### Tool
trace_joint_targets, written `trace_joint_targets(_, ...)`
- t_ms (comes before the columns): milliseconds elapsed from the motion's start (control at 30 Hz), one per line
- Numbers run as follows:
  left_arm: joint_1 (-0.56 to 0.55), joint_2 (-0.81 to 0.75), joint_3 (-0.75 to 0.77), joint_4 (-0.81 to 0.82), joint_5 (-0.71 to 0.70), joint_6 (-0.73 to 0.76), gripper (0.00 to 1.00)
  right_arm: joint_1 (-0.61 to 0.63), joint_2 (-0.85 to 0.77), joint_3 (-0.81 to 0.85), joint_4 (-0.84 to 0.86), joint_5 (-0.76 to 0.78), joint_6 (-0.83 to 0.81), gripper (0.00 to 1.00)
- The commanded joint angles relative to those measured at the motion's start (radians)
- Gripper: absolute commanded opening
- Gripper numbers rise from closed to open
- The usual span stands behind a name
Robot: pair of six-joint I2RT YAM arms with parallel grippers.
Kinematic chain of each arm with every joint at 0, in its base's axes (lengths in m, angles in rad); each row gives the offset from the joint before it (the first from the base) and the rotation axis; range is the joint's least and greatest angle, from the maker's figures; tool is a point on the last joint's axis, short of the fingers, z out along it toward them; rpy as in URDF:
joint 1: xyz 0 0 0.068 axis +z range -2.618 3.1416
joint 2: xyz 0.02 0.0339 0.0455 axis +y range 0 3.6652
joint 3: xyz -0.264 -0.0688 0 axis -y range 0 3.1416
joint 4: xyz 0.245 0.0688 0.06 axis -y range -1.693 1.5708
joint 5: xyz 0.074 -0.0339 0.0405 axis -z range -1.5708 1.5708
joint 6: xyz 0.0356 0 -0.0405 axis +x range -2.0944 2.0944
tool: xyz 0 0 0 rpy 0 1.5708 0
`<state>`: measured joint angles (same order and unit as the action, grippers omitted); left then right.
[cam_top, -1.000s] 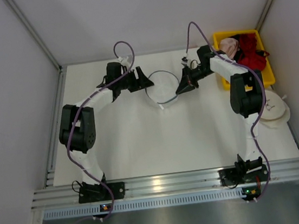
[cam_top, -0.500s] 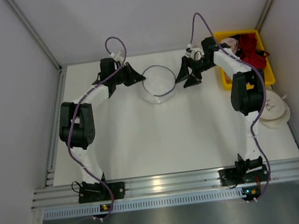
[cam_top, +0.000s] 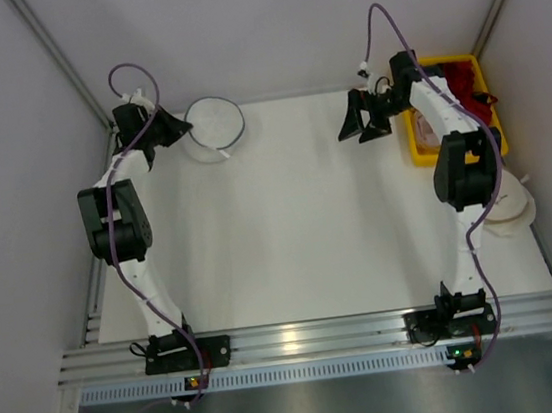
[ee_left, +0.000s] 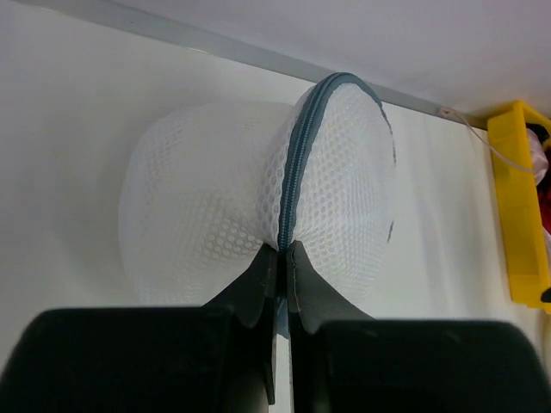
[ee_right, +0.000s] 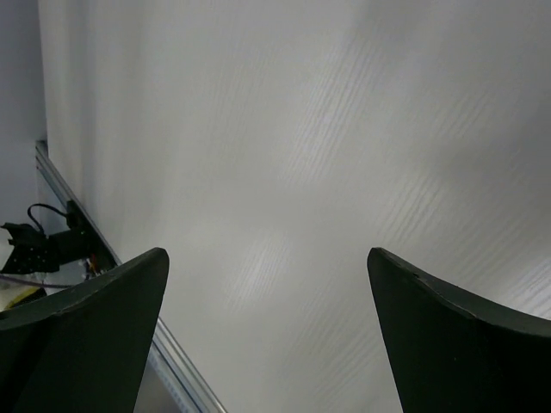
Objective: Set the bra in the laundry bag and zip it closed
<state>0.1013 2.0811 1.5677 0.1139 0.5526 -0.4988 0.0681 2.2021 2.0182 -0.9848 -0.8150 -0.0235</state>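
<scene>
The laundry bag (cam_top: 215, 123), a round pouch of white mesh, hangs near the table's back left corner. My left gripper (cam_top: 182, 129) is shut on its edge. In the left wrist view the fingertips (ee_left: 269, 262) pinch the bag (ee_left: 211, 206) at its grey-blue zipper seam (ee_left: 301, 155), and the mesh bulges on both sides. The bra is hidden; I cannot tell whether it lies inside. My right gripper (cam_top: 358, 133) hovers open over the back right of the table, far from the bag. The right wrist view shows its fingers (ee_right: 95, 318) spread wide over bare white table.
A yellow bin (cam_top: 418, 152) stands at the back right with a red garment (cam_top: 462, 78) in it; its wall (ee_left: 516, 215) also shows in the left wrist view. A cream round pouch (cam_top: 513, 210) lies at the right edge. White walls enclose the table.
My right gripper has opened, let go of the bag and drawn back to the right. My left gripper has shut on the bag and carried it from the middle back to the back left corner.
</scene>
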Motion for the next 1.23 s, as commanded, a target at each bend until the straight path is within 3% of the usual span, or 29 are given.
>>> trace_joint_targets(0,0.027,0.017,0.035,0.049,-0.020,0.048,0.06,0.001,-0.084,0.010,-0.015,0.053,-0.084,1.00)
trace_joint_targets(167,0.077,0.010,0.043,0.050,-0.017,0.055,0.15,0.001,-0.142,-0.010,0.005,0.109,-0.110,0.99)
trace_joint_targets(200,0.083,0.001,0.045,0.050,-0.017,0.057,0.32,0.001,-0.150,-0.012,0.015,0.120,-0.112,0.99)
trace_joint_targets(233,0.089,-0.004,0.049,0.032,-0.010,0.071,0.42,0.001,-0.166,-0.009,0.017,0.131,-0.119,0.99)
trace_joint_targets(300,0.097,-0.025,0.083,-0.017,-0.014,0.107,0.91,0.001,-0.182,-0.004,0.029,0.171,-0.133,1.00)
trace_joint_targets(333,0.097,-0.033,0.104,-0.049,-0.004,0.170,0.99,0.001,-0.202,-0.001,0.034,0.189,-0.145,0.99)
trace_joint_targets(533,0.095,-0.085,0.348,-0.509,-0.002,0.515,0.99,0.001,-0.318,-0.007,0.084,0.336,-0.255,1.00)
trace_joint_targets(667,0.097,-0.171,0.365,-0.693,0.055,0.673,0.99,0.001,-0.465,-0.180,0.213,0.401,-0.314,0.99)
trace_joint_targets(800,0.090,-0.341,0.207,-0.731,0.040,0.743,0.98,-0.001,-0.635,-0.364,0.339,0.461,-0.242,0.99)
trace_joint_targets(1000,0.083,-0.536,-0.074,-0.727,-0.071,0.712,0.99,-0.001,-0.697,-0.506,0.230,0.312,-0.273,0.99)
trace_joint_targets(1200,0.041,-0.687,-0.253,-0.729,-0.174,0.749,0.99,-0.001,-0.781,-0.716,0.256,0.312,-0.253,0.99)
